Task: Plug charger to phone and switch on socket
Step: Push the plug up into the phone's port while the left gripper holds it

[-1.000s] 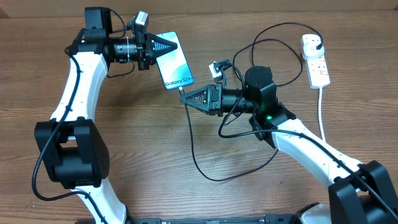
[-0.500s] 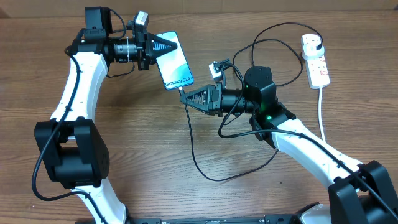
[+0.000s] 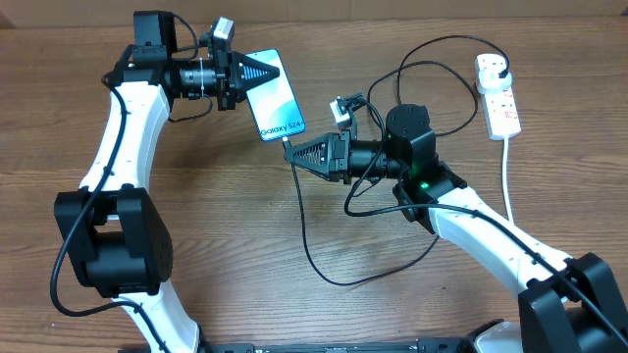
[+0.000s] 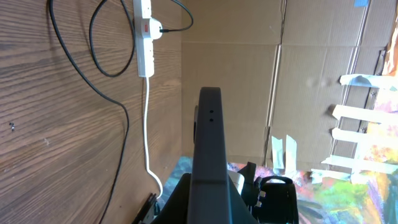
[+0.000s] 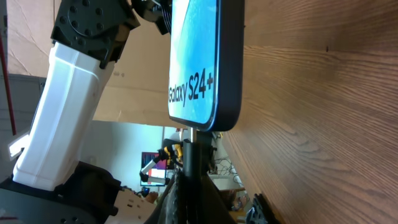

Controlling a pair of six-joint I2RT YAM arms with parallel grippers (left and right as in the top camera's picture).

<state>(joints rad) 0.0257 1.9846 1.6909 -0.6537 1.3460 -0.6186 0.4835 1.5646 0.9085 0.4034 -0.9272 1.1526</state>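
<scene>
Nothing has shifted since the earlier frames: above the wooden tabletop (image 3: 216, 245) the left pincer (image 3: 257, 71) stays clamped on the top end of the phone (image 3: 277, 98), screen facing up. The right pincer (image 3: 294, 152) grips the charger (image 3: 304, 230) by its connector, right at the phone's bottom edge. The socket (image 3: 498, 95) lies at the far right, with the charger's white plug seated in it.

the socket (image 3: 501, 108) switch is too small to read.

A makeshift robot lab (cardboard walls (image 4: 230, 93) on some sides) with a wooden table (image 3: 226, 235)
</scene>
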